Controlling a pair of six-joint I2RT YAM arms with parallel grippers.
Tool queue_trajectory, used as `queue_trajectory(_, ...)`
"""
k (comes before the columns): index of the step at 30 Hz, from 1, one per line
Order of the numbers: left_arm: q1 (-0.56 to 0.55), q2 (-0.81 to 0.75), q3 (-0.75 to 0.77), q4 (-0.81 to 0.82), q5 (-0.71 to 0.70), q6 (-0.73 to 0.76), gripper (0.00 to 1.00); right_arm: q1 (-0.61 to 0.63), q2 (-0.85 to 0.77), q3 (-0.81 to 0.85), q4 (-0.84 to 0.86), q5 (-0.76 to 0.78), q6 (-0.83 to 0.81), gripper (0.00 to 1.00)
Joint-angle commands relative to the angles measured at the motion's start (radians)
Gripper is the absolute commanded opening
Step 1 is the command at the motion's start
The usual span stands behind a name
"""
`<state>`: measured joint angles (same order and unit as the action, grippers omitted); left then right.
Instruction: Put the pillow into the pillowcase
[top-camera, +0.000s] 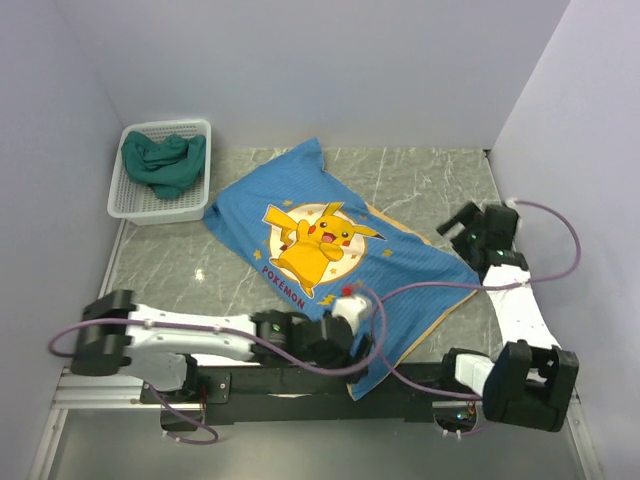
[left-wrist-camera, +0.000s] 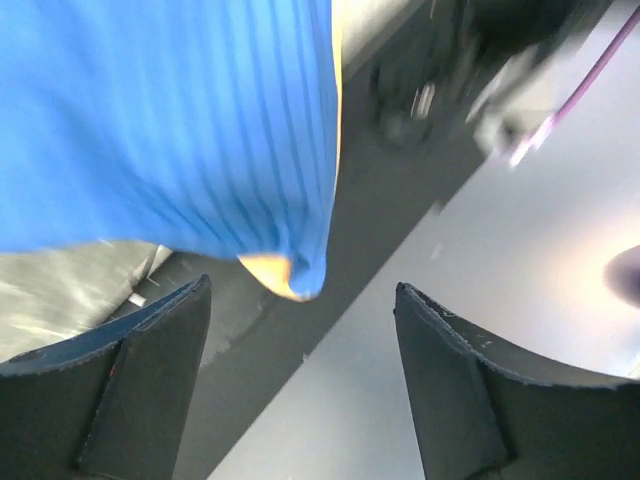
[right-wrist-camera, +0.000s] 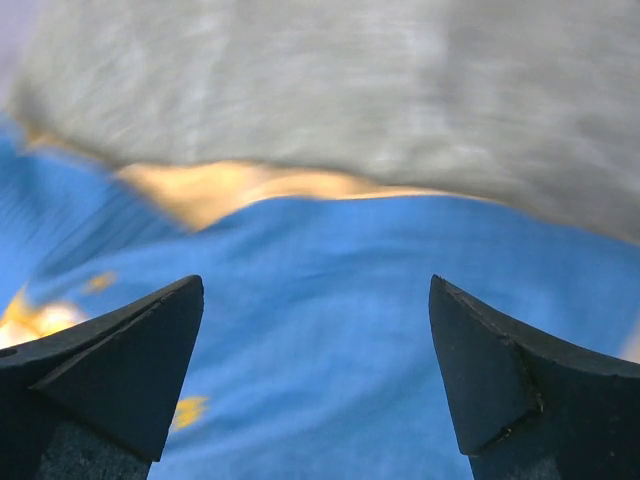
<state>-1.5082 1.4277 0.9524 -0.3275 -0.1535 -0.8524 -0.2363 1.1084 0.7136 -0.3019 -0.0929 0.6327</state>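
- The pillowcase (top-camera: 405, 262) lies spread flat across the middle of the desk (top-camera: 425, 180), blue striped side up. The yellow cartoon print in its circle faces the overhead camera.
- It lies at a slant. One corner points toward the far left, and the opposite corner droops over the near edge of the desk, above the black rail that carries the arm bases.
- A strip of mustard-yellow lining shows along its right-hand edge.
- The left hand (left-wrist-camera: 300, 385) is spread wide with nothing between its fingers (left-wrist-camera: 130, 390). It sits at the near edge of the desk.
- In the left wrist view the drooping corner of the pillowcase, with a bit of yellow lining at its tip, hangs just beyond the fingertips without touching them.
- The right hand (right-wrist-camera: 315, 375) is also spread wide and holds nothing. It hangs over the right side of the pillowcase.
- The right wrist view is blurred. It shows blue cloth under the hand, then the yellow edge, then grey desk beyond.
- A white basket (top-camera: 122, 205) stands in the far left corner of the desk, just beside the pillowcase's left corner. A crumpled green cloth (top-camera: 163, 162) lies in it.
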Motion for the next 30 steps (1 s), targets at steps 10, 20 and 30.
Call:
queue_trajectory(10,0.552,-0.335,0.058,-0.156,-0.21,0.042,0.99,0.612,-0.059,0.208,0.021,0.127,-0.019,1.0)
queue_trajectory(20,0.583,-0.421,-0.093,-0.15,-0.356,-0.086,0.99,0.614,-0.186,0.112,0.009,0.139,-0.094,1.0)
queue_trajectory(30,0.589,-0.477,-0.155,-0.102,-0.376,-0.105,1.0,0.614,-0.196,0.086,-0.011,0.174,-0.12,1.0)
